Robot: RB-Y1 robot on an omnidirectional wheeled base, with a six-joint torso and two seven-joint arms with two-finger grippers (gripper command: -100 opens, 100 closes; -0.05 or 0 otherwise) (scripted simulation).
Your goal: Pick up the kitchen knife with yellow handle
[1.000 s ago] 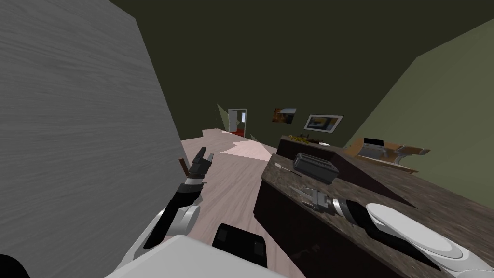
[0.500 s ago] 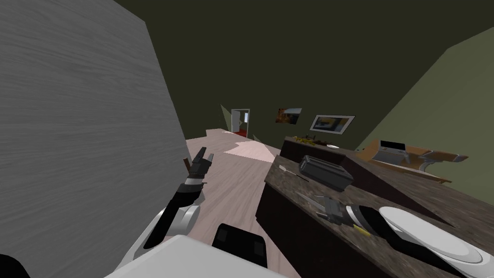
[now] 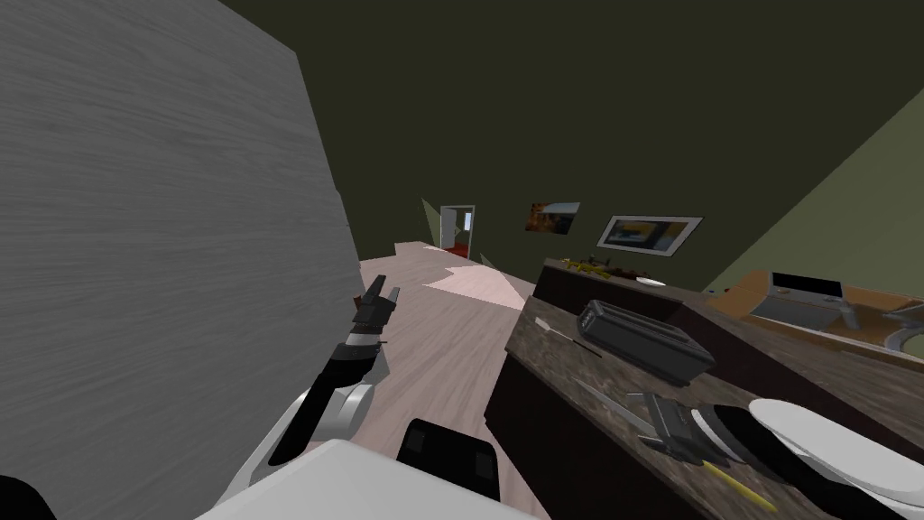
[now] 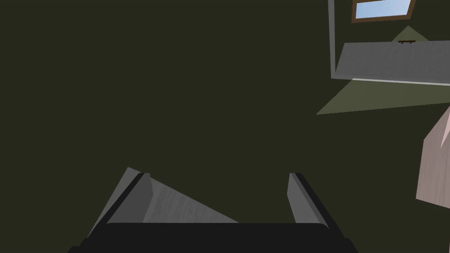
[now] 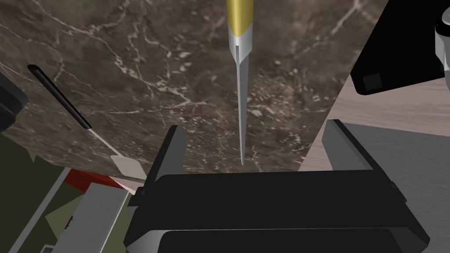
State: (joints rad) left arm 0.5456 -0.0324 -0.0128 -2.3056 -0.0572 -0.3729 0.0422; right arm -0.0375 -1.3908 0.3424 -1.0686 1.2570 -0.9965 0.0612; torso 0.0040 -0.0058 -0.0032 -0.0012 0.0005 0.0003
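My left gripper (image 3: 384,289) hangs off the counter (image 3: 559,361) by the grey wall (image 3: 162,271), fingers spread and empty. On the counter lie a black-handled utensil (image 5: 66,105), then the knife (image 5: 239,88). Its blade tip sits between the parted, empty fingers of my right gripper (image 5: 255,131), and its yellow handle runs out of frame.

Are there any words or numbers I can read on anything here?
None: no word, number or sign can be read.
The knife, the dark box and the counter bear no writing.
The framed picture and the orange picture on the far wall are too small to tell.
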